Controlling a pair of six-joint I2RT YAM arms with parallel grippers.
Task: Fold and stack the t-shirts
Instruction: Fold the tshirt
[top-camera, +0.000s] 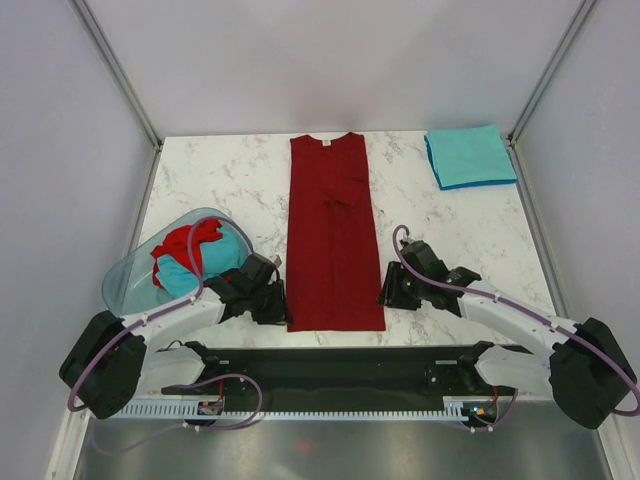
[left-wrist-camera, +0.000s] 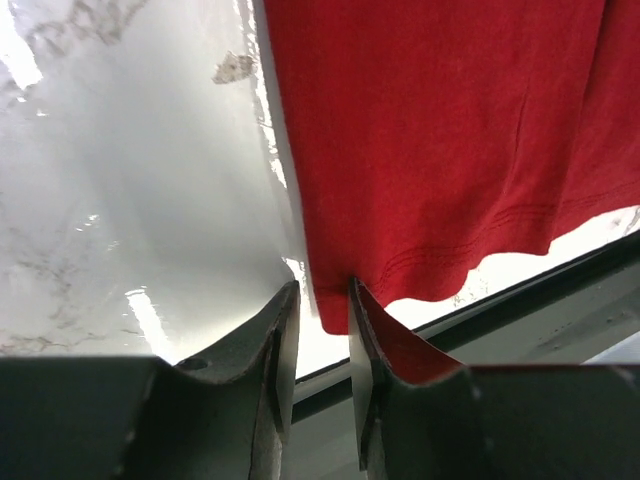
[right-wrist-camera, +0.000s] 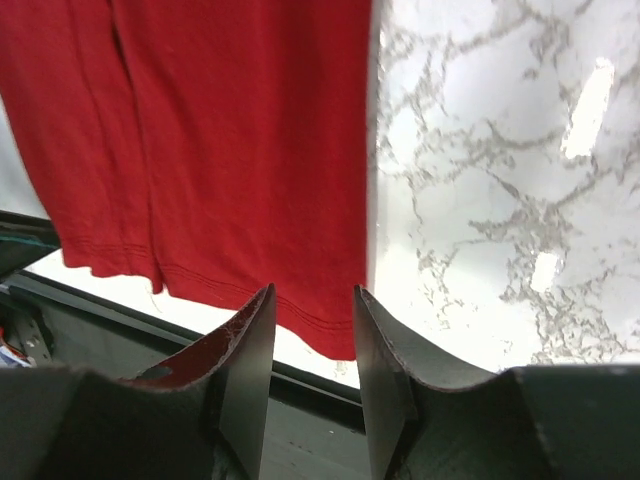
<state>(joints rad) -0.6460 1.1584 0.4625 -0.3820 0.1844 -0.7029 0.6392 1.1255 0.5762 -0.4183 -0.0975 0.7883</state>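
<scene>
1. Keeping spare shirts (top-camera: 190, 258) in the basin (top-camera: 122, 282).
2. Straddling the near-left hem corner of the red shirt (top-camera: 335, 240), laid lengthwise on the bench (top-camera: 450, 240), with the released left end effector (left-wrist-camera: 322, 298).
3. Mirroring with the released right end effector (right-wrist-camera: 312, 300), likely for an even lift.
4. Reserving the folded teal shirt (top-camera: 468, 156) as stack base.

Translucent blue-green basin (top-camera: 123, 284) at near-left of white marble table (top-camera: 450, 225); plain grey walls (top-camera: 60, 150) around.
</scene>
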